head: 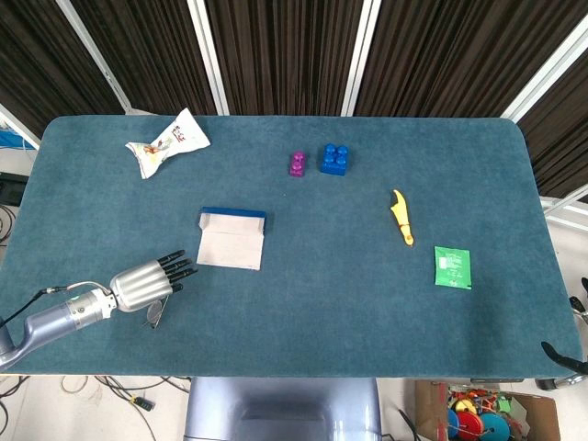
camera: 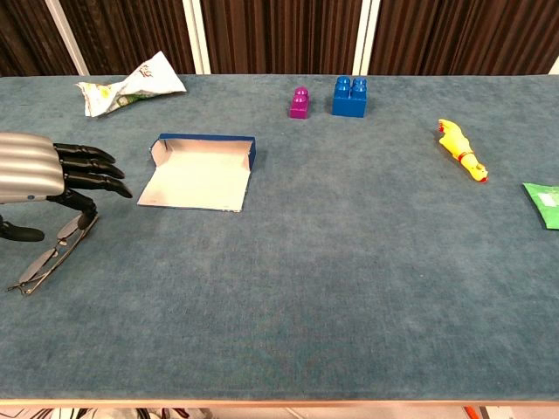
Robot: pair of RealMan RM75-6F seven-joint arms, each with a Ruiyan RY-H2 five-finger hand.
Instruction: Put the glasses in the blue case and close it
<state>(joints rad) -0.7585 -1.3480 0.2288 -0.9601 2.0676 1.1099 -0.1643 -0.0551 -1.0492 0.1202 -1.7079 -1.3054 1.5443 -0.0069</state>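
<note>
A big blue-green table (head: 303, 303) has a soft cloth top. At the far left lies a crumpled white snack bag (head: 167, 144). Near the far middle stand two toy blocks, just beside each other: a small purple block (head: 298, 164) and a bigger blue block (head: 333, 159) to its right. More to the right lies a yellow toy chicken (head: 401, 219), long and thin. Near it, closer to the front, lies a flat green packet (head: 452, 267). Behind the table hang dark curtains (head: 285, 50) with white bars.
</note>
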